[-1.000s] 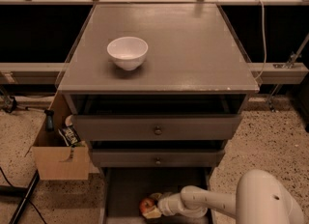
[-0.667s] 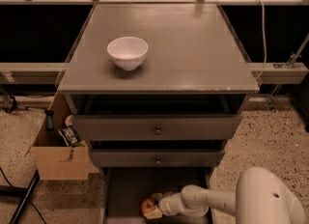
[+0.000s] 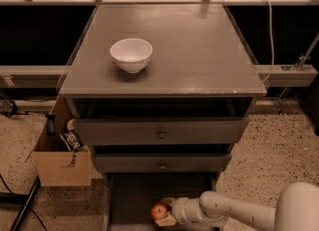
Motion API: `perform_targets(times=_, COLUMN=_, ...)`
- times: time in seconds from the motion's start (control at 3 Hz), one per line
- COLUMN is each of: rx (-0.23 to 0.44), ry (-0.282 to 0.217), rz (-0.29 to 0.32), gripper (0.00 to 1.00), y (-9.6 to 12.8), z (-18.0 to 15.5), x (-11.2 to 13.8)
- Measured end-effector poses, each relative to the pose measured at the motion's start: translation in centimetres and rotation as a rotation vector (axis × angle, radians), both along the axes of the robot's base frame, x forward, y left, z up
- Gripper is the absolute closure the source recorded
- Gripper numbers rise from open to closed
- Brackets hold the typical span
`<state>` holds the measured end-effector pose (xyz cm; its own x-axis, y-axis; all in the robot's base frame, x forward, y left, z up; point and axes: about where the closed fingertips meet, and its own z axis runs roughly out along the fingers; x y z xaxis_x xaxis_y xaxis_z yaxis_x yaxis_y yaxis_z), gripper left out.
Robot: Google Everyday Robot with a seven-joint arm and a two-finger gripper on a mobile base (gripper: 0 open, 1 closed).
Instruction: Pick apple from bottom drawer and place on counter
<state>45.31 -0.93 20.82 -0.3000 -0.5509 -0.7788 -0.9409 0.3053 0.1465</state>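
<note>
While the white bowl sits on the counter, the single camera view shows the bottom drawer pulled open at the cabinet's foot, with the apple held above its dark floor near the front. The gripper reaches in from the right and meets the apple's right side; it has closed on the fruit. A loose hold could let the round apple roll away, and a steep lift could clip the upper drawers.

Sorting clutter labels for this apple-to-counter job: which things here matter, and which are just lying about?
Job: apple; bottom drawer; counter; gripper, at the apple inside that drawer.
Lying about: white bowl; cardboard box.
</note>
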Motion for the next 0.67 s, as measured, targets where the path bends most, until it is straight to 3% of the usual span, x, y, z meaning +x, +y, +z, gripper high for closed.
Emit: perform_targets(times=0.67, rx=0.161, ry=-0.097, rz=0.022, gripper=1.00, y=-4.2, z=8.8, x=-2.2)
